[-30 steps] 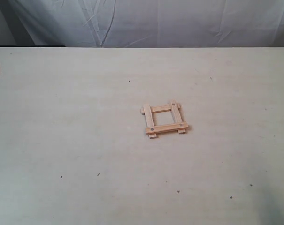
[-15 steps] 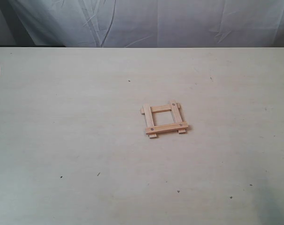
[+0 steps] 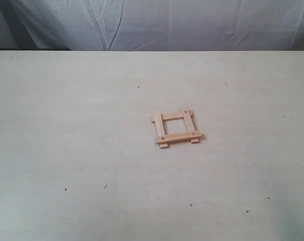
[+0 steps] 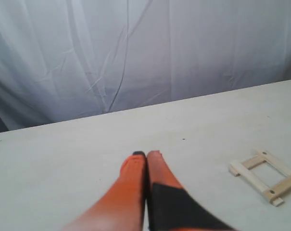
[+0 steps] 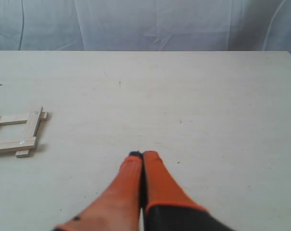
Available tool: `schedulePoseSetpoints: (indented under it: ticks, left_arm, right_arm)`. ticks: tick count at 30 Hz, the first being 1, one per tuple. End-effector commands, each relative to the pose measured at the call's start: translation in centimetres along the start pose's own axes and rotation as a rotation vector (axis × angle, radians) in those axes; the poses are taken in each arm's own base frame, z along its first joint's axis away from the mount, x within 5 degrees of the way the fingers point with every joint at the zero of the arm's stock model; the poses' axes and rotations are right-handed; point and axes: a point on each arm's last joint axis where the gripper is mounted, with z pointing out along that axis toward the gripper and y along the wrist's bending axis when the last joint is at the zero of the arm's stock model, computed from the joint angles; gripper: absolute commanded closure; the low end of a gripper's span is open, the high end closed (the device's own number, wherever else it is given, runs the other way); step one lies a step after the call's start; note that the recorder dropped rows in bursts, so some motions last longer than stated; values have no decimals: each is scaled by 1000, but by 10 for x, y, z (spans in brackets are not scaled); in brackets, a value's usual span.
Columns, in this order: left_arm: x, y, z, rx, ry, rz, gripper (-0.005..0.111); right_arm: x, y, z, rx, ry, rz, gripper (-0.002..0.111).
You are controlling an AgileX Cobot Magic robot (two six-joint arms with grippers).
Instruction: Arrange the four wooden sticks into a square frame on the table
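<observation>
The four wooden sticks lie overlapped as a small square frame (image 3: 175, 128) just right of the middle of the table (image 3: 81, 150), with dark dots at the corners. The same frame shows in the left wrist view (image 4: 264, 176) and, cut off by the picture's edge, in the right wrist view (image 5: 18, 132). My left gripper (image 4: 146, 155) has its orange fingers pressed together, empty, held above the table well away from the frame. The right gripper (image 5: 143, 155) is likewise shut and empty, off to the side of the frame. Neither arm appears in the exterior view.
A wrinkled grey-white cloth (image 3: 157, 22) hangs behind the table's far edge. A few tiny dark specks (image 3: 65, 189) dot the pale surface. Nothing else stands on the table.
A dark brown piece at the exterior view's left edge has drawn back out of the picture. The frame has not moved.
</observation>
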Motion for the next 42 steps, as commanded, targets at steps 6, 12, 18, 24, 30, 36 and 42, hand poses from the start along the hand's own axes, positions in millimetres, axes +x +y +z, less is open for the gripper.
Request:
schedulePoseSetpoints:
  ticks: [6, 12, 18, 24, 30, 36, 42]
  left_arm:
    - [73, 4, -9, -70, -37, -25, 106]
    - [80, 7, -21, -131, -29, -43, 106]
    - [85, 7, -21, -144, 19, -88, 106]
    - [85, 7, -21, -144, 19, -90, 106]
    - [85, 7, -21, -144, 19, -90, 106]
    - [85, 7, -21, -144, 20, -88, 106]
    - [85, 7, -21, -144, 20, -88, 106]
  right_arm:
    - [-1, 0, 0, 3, -21, 1, 109]
    - [-1, 0, 0, 3, -21, 1, 109]
    - [-1, 0, 0, 3, -21, 1, 109]
    - [-1, 0, 0, 3, -19, 1, 109]
    - [-1, 0, 0, 3, -19, 1, 109]
    - [-1, 0, 0, 3, -19, 1, 109]
    - [-1, 0, 0, 3, -19, 1, 109]
